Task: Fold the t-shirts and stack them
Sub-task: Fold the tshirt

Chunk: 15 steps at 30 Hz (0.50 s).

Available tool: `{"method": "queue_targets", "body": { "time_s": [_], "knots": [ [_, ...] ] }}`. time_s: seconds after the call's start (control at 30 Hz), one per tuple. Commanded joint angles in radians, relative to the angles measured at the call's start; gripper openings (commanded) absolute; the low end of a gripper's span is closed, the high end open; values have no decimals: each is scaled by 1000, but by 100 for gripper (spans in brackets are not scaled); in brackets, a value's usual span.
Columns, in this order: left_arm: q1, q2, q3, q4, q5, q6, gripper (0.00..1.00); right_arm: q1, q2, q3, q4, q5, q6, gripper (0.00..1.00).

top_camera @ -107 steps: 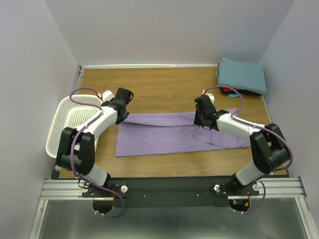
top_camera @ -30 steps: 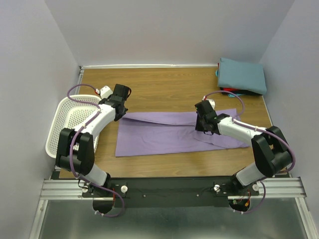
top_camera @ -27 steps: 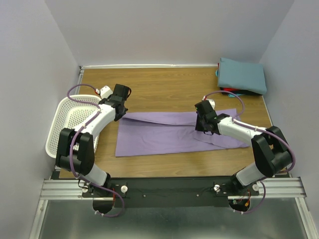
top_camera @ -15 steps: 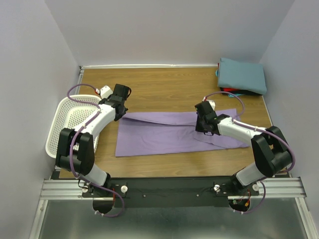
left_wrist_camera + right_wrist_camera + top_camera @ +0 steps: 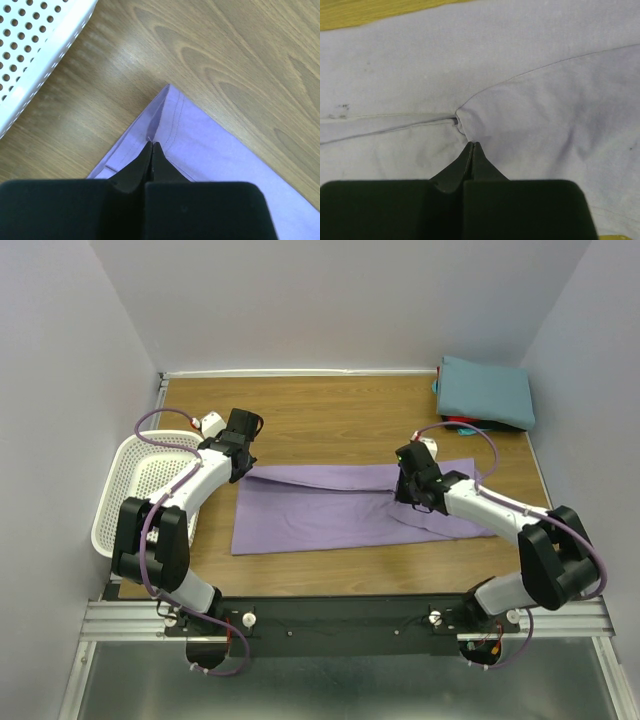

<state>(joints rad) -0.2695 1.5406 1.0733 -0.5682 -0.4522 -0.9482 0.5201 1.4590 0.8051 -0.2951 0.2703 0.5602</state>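
Observation:
The lavender t-shirt (image 5: 330,505) lies folded into a long band across the middle of the table. My left gripper (image 5: 247,470) is shut on the shirt's far left corner; in the left wrist view the tips (image 5: 151,144) pinch the hemmed corner (image 5: 172,112). My right gripper (image 5: 408,494) is shut on a pucker of the shirt right of centre; the right wrist view shows the cloth (image 5: 520,100) gathered at the tips (image 5: 472,144). A folded teal t-shirt (image 5: 487,390) lies on a red one (image 5: 462,423) at the far right corner.
A white perforated basket (image 5: 140,490) stands at the table's left edge, close to my left arm; its rim shows in the left wrist view (image 5: 35,55). Walls close in the table on the left, back and right.
My right arm has shifted a little to the right and front, keeping its grip on the shirt. The left arm and the shirt's outline have hardly moved.

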Motion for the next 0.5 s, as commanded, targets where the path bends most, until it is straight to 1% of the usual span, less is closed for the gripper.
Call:
{"method": "queue_targets", "body": {
  "time_s": [0.0, 0.47],
  "knots": [
    [6, -19, 14, 5, -3, 8, 0, 9, -45, -7, -52, 49, 15, 1],
    [6, -56, -36, 11, 10, -14, 0, 9, -91, -38, -88, 9, 7, 0]
  ]
}}
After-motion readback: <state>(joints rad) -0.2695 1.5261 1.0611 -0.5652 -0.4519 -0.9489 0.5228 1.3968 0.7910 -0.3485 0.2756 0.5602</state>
